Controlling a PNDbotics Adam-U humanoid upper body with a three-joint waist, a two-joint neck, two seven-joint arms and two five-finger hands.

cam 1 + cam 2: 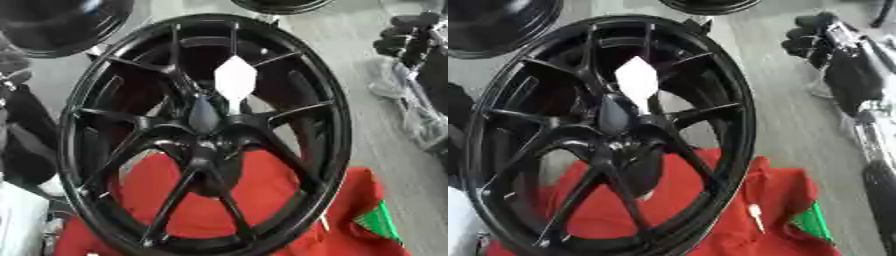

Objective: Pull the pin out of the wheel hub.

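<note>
Underfoot, grey floor [385,165] runs up the right side of the scene; a red cloth [262,210] is spread at the near edge, with a green patch [378,222] at its right corner. More black rims show at the far edge: one at the far left [61,25], another at the top centre [710,5].

Item: black wheel [206,135], lying flat on the red cloth, face up. Spokes fan out from the hub [206,120] at its centre. Long axis of the oval outline runs from far to near, top tipped a little to the right.

Item: white, roughly hexagonal piece [235,77], seen just above the hub, between two upper spokes, with a narrow white stem running down toward the hub. Whether it is the pin cannot be told.

Item: small pale object [754,214] lying on the cloth, right of the wheel's lower rim.

Item: right hand [815,35], black, at the far right corner, well apart from the wheel and touching nothing on it; fingers curled, holding nothing visible. Right arm [868,115] follows the right edge downward.
</note>
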